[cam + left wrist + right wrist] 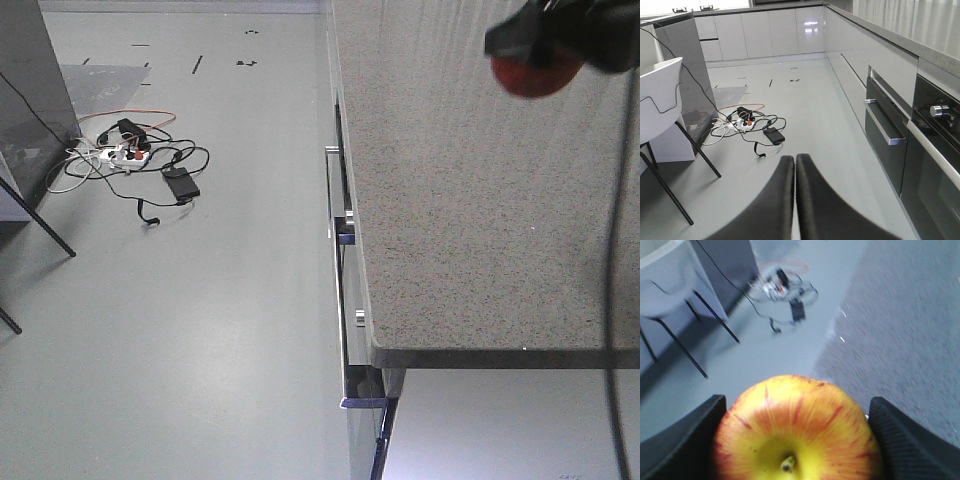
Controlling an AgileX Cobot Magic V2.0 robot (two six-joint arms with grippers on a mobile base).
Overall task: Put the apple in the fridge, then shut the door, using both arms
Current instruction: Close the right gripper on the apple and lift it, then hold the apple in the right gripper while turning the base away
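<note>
Red-streaked apple (796, 430) sits gripped in right end effector (799, 437) over speckled counter (480, 210).

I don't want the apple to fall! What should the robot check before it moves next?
1. Grip: ok. The apple sits between the right fingers, one on each side.
2. Something free for the door: ok. The left fingers are shut together, holding nothing.
3. Way in open: cannot tell. No view shows the fridge or its door.
4. Room underneath: ok. The apple hangs over the speckled counter, with a clear gap below.
5. Driving path: not ok. Cables lie on the floor.
</note>
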